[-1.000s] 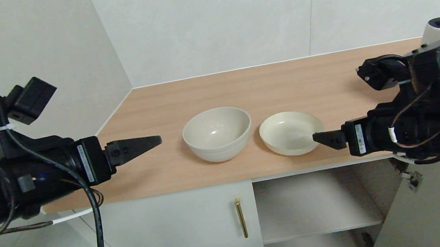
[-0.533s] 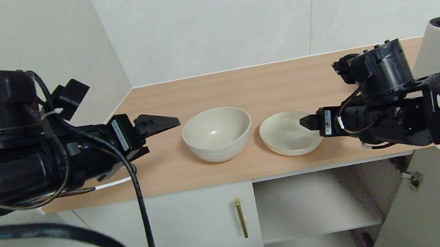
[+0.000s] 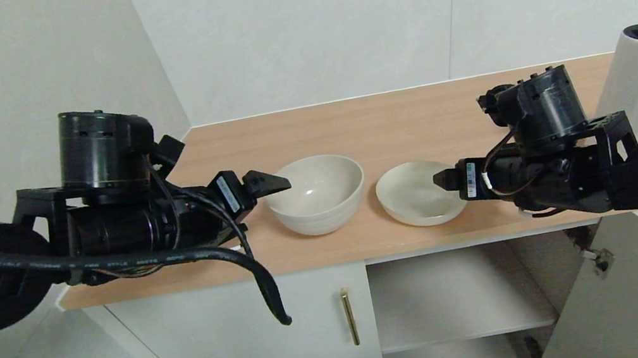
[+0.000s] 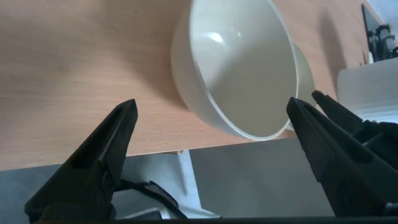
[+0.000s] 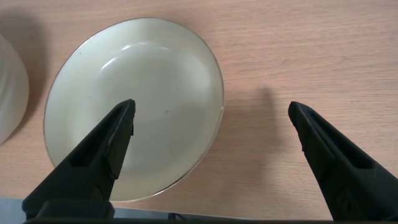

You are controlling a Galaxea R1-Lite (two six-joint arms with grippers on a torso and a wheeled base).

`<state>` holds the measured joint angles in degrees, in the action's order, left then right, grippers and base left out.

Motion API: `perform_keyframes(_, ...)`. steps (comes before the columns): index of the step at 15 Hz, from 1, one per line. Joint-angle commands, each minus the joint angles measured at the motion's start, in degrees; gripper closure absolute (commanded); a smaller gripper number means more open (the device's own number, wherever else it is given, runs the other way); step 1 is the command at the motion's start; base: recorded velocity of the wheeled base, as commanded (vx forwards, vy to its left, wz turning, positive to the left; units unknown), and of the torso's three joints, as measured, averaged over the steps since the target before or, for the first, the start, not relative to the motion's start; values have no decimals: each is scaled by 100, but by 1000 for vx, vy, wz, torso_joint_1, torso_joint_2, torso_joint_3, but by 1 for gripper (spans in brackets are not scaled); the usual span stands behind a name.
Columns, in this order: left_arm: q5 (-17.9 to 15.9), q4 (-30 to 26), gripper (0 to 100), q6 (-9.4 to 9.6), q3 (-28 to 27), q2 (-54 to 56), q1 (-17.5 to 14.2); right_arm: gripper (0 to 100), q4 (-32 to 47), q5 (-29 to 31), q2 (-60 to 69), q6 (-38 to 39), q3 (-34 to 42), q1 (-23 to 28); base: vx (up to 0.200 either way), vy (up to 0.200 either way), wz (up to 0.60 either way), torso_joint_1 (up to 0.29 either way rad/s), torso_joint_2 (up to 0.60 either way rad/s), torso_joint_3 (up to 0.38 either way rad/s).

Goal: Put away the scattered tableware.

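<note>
- Your left gripper sits at the left rim of the deep bowl, level with the lip. In the left wrist view its fingers are spread wide, with the near wall of the bowl between them.
- Your right gripper is at the right edge of the shallow dish. Its fingers are also wide apart. One is over the dish's well and the other is over bare wood, so they straddle the rim.
- Each arm is nearest its own piece, the left to the bowl and the right to the dish. Both pieces are round, so neither has a long axis to line up with, and I judge only the angle onto the rim matters.
- Both stand upright near the front edge of the wood-grain surface, just beside each other but apart.
- Both look like glazed, cream-coloured, smooth ware, and the bowl's inside shows a highlight. The bowl's outer wall has faint ridges low down. Expect both to be slippery, so a pinch on the thin rim may slide.
- The open cabinet shelf lies below the dish, and it is likely where they go.
</note>
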<state>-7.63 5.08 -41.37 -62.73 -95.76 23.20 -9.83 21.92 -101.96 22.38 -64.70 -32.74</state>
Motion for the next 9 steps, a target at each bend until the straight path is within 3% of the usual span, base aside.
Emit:
perform_keyframes(1,86,54,0,-46,-64,-312,62,0,-2,-3,10,3,1,-4,0,0,0,0,0,0)
perform_keyframes(4,165,291,0,-204,-72,-409,62,0,-2,-3,36,3,1,-4,0,0,0,0,0,0)
perform_keyframes(9,165,291,0,-204,-64,-479,62,0,-2,-3,27,3,1,-4,0,0,0,0,0,0)
